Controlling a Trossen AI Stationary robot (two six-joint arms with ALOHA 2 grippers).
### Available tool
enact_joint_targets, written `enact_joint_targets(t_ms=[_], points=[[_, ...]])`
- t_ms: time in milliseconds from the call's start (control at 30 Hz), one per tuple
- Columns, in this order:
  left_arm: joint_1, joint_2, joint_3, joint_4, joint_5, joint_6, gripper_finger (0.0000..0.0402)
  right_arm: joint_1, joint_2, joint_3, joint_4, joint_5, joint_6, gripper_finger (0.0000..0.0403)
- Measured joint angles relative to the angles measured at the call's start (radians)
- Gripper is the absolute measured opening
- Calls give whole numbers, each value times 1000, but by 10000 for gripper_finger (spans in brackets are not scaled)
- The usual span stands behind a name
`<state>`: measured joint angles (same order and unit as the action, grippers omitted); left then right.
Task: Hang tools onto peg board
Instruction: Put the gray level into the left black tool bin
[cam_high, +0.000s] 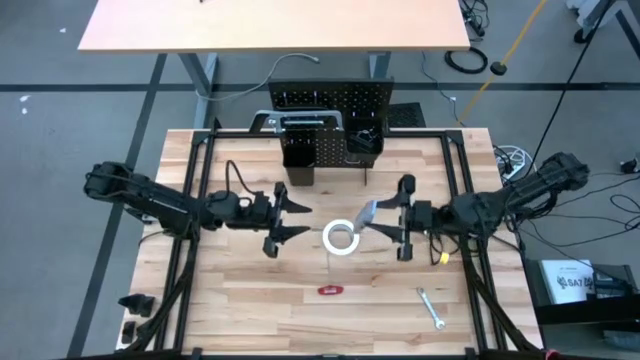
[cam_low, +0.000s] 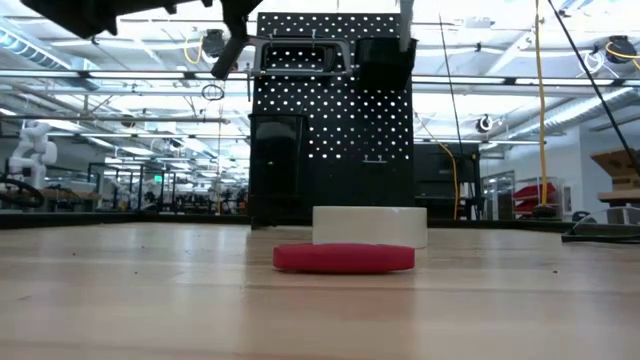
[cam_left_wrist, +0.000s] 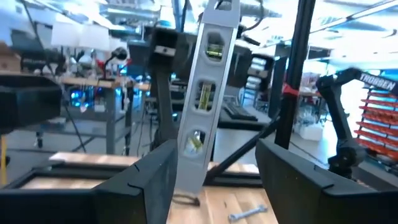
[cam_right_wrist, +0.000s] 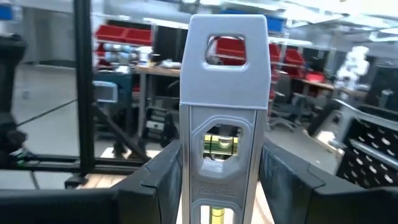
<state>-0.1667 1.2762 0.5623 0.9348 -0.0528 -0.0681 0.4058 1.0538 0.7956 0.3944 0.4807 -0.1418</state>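
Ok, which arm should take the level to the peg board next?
Right. The right gripper holds the silver level upright between its fingers, hanging hole at the top. The left gripper is open and empty, across the white tape roll, no nearer the peg board.

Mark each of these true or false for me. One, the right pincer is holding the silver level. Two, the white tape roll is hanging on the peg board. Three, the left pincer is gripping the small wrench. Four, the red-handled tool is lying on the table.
1. True. The right pincer holds the silver level between its fingers.
2. False. The white tape roll lies on the table between the two pincers, in front of the peg board.
3. False. The left pincer is open and empty; the small wrench lies on the table on the right arm's side.
4. True. The red-handled tool lies flat on the table.
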Motion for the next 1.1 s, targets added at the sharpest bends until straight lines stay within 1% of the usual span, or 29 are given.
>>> enact_joint_targets(t_ms=[67,167,267,400,600,667,733,767,933,1100], points=[[17,5,16,-7,44,-2,221,-47,3,0,-1,-90,1,170],[30,7,32,-62,75,-3,221,-118,24,0,-1,-178,26,171],[30,6,35,-76,60,-3,221,-177,54,0,16,-266,47,170],[26,6,36,-122,27,-4,221,-224,106,0,106,-400,70,171],[20,13,36,-138,23,0,221,-249,188,0,187,-517,73,171],[21,19,36,-135,38,7,221,-250,211,0,207,-534,77,171],[21,28,36,-139,97,25,221,-250,231,0,226,-538,78,171],[20,34,36,-139,107,26,221,-251,240,0,238,-536,78,171],[21,40,36,-127,86,21,221,-264,260,0,260,-532,94,171],[18,40,36,-117,88,-48,221,-284,260,0,262,-531,104,171]])
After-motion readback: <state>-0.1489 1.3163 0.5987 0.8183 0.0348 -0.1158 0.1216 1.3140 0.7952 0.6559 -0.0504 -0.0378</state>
